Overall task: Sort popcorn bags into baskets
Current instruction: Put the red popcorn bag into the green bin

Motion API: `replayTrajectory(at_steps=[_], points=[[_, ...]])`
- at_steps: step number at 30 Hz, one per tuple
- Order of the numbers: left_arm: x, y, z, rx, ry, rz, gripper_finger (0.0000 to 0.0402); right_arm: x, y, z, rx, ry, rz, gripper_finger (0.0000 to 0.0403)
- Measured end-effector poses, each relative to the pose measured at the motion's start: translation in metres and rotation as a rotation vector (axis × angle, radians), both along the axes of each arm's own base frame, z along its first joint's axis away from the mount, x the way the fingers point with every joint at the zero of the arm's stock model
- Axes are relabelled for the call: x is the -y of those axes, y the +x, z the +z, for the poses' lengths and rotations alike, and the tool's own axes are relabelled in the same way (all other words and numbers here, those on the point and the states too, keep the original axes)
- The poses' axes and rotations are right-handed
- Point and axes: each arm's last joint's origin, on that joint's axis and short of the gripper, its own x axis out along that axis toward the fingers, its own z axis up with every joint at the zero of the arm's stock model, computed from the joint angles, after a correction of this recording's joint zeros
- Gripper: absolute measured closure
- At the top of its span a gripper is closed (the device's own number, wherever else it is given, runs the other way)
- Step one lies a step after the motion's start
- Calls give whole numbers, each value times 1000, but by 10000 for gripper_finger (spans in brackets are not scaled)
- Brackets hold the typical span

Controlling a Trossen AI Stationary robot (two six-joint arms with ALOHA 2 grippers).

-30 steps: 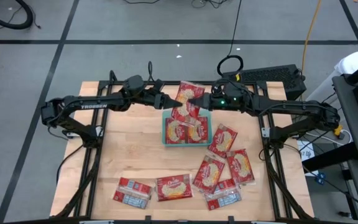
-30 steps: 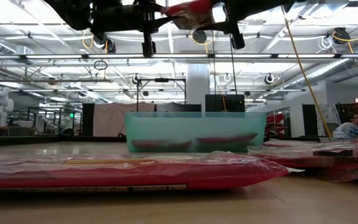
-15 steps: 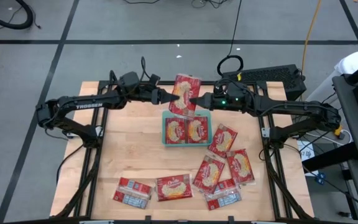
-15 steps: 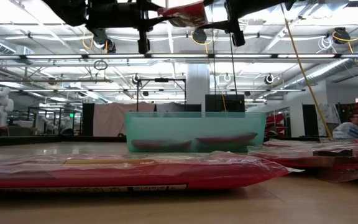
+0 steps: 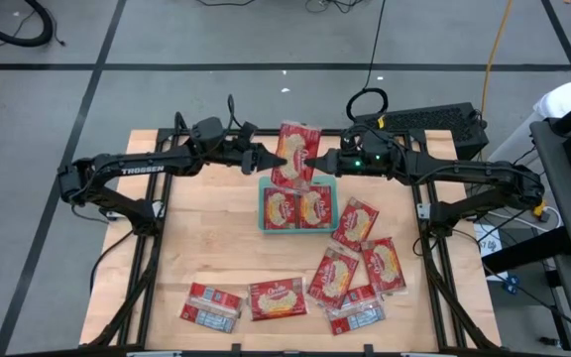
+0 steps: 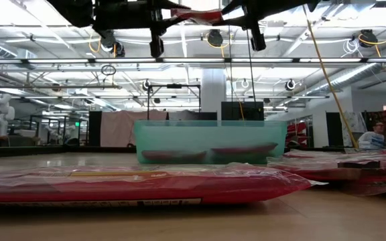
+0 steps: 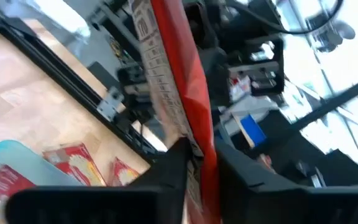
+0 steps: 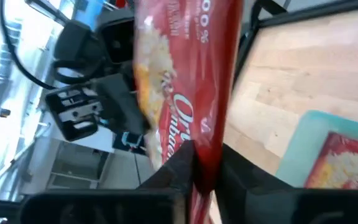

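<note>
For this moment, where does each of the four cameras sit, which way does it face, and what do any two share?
High view: overhead, looking straight down; both arms, left gripper and right gripper pinching one popcorn bag above the teal tray.
Low view: table height, looking across at the tray; grippers at the top.
Left wrist view: past its own fingers at the bag's panel side.
Right wrist view: past its fingers at its picture side.
Both wrist views share bag and tray.

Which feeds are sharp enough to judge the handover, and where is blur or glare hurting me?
High view: evenly lit, popcorn bag sharp between left gripper and right gripper. Low view: near bag soft, ceiling lights glaring. Both wrist views: motion-blurred, windows blown out.
</note>
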Motion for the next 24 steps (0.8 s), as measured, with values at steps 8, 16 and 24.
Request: replayTrajectory(at_steps=[8,16,24], points=[[-2,-19,-5,-168,-25,-12,151,0,0,-6,-54,6,5,393],[-18,-75,-9,-441,-24,128,97,1,13,-38,-221,149,37,388],[-5,-95,-10,-558,-27,98,111,4,41,-71,-256,308,127,388]])
